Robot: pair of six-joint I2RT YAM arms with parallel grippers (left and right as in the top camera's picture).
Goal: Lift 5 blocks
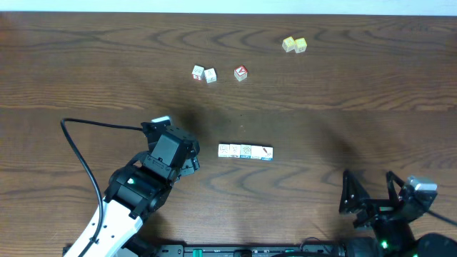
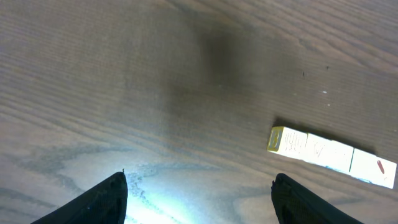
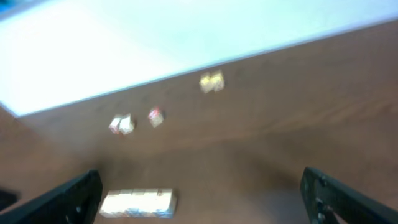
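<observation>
Got a short row of small cream wooden alphabet blocks (image 1: 245,151) lying flat near the middle of the dark wood-grain desk (image 1: 371,93), touching end to end and running 9 to 3. Looks like three or four cubes in there, can't count for sure. Red mark on the one at the 3 o'clock end. Two more cream printed blocks (image 1: 198,72) up at 11 o'clock from the row, well apart from it and just beside each other. All resting on the desk, nothing lifted.

At 12 o'clock from the row, near that pair: one red-faced cube with a white mark (image 1: 240,73). Further out at 1 o'clock, near the far edge: two plain yellow cubes (image 1: 293,45) pressed together.

Left fingers (image 2: 109,199) at 9 o'clock of the row, near but not touching, spread wide with only bare desk between them. In the left wrist view, row off to the 3 o'clock side, outside the gap. Black cable (image 1: 78,143) looping off that arm toward 9.

Right fingers (image 1: 348,194) down at 4 o'clock, well apart from every cube, spread wide too, holding nothing. Right wrist view pretty blurry, row just readable at 7 o'clock.
</observation>
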